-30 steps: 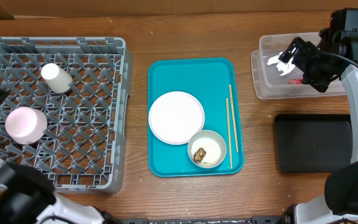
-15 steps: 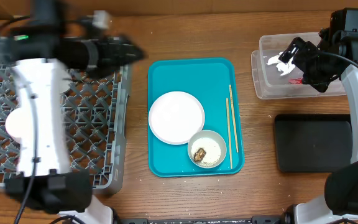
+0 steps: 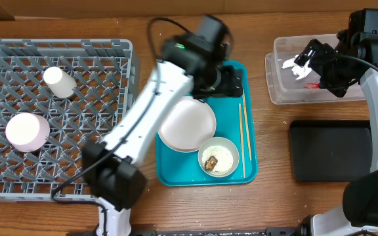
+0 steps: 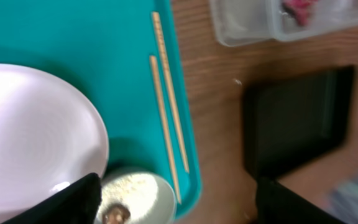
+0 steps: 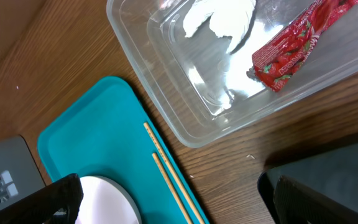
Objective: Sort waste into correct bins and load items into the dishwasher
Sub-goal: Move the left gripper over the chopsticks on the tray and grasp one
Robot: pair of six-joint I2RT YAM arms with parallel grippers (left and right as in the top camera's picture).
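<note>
In clear tub (image 5: 229,93) lay wrapper (image 5: 291,53), tissue (image 5: 219,18). Dish rack (image 3: 5,170) held cup (image 3: 59,82), pink bowl (image 3: 26,131). Teal tray (image 3: 182,168) carried plate (image 3: 192,128), chopsticks (image 4: 171,93), rice bowl (image 3: 223,154). Jaws released, empty: left gripper (image 4: 178,183) above tray, right gripper (image 5: 169,183) above tub.

left gripper (image 3: 233,82) | moved from dish rack (image 3: 58,44) | now over teal tray (image 3: 169,167)

1. Overhead, centre: the blurred left arm (image 3: 176,78) covers the teal tray (image 3: 176,172)'s upper part and the plate (image 3: 189,128)'s upper left rim.
2. Overhead, upper right: the right arm (image 3: 333,69) hides part of the clear tub (image 3: 281,92).
3. Left wrist view, all blurred: the lower edge cuts the grey-white bowl (image 4: 135,190); the wrapper (image 4: 297,7) is a pink smear at top.
4. Right wrist view, bottom: only a sliver of plate shows.
</note>
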